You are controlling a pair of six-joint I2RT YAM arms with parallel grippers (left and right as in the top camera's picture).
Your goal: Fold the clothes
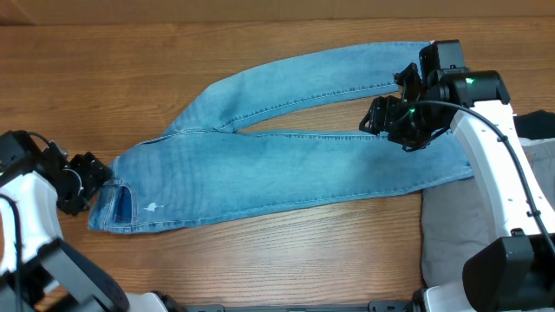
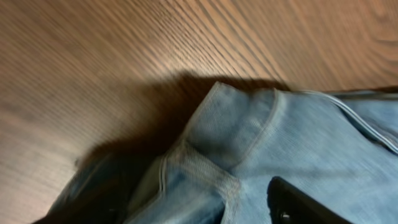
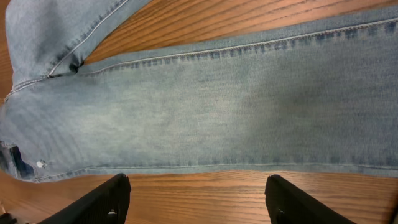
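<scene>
**Jeans flat on table, left pincer hard to read**

Light blue jeans (image 1: 260, 165) spread flat across wooden table (image 1: 260, 35), waistband to the left, legs splayed in a narrow V toward the right. Upper leg's ankle end hidden beneath right arm; frayed hem not visible there. Lower leg's end half covered by the same arm.

Right gripper (image 1: 386, 117) hovering above the gap between the legs; in the wrist view, right gripper (image 3: 196, 186) spread wide, nothing between the fingers, only denim and wood beyond.

Left gripper (image 1: 87, 173) just beside the waistband corner. Wrist view blurred, a dark finger (image 2: 298, 202) showing at each side of the lower edge, so spread wide; touching the denim or apart impossible to tell.

Grey cloth (image 1: 451, 225) at lower right, touching the lower leg's end, partly behind the right arm and cut off by the frame.
</scene>
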